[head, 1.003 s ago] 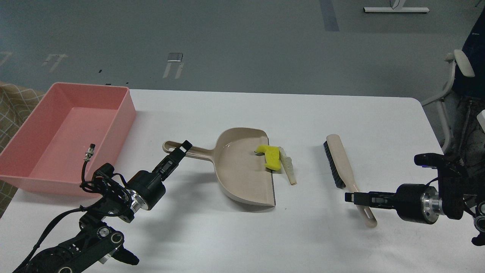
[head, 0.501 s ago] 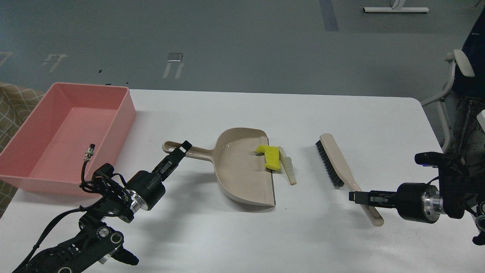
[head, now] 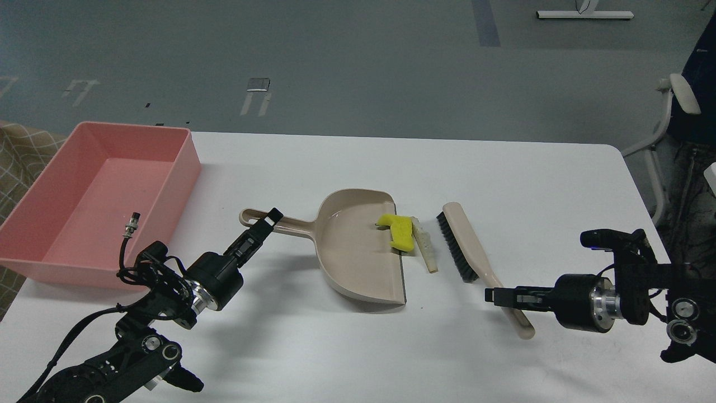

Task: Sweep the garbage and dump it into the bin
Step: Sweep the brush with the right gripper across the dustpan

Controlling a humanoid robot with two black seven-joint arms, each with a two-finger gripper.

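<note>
A beige dustpan lies mid-table with its open edge facing right. The yellow sponge chunk rests on the pan's lip. The pale bread slice lies on the table just right of it, against the pan's edge. My left gripper is shut on the dustpan's handle. My right gripper is shut on the handle of the beige brush, whose black bristles face left, a short gap from the bread. The pink bin stands empty at the table's far left.
An office chair stands off the table's right end. Checked fabric lies beyond the bin on the left. A loose cable with a metal plug sticks up from my left arm in front of the bin.
My right gripper has moved left with the brush, bringing the bristles close to the bread slice. The left arm, dustpan and scraps have not moved.
</note>
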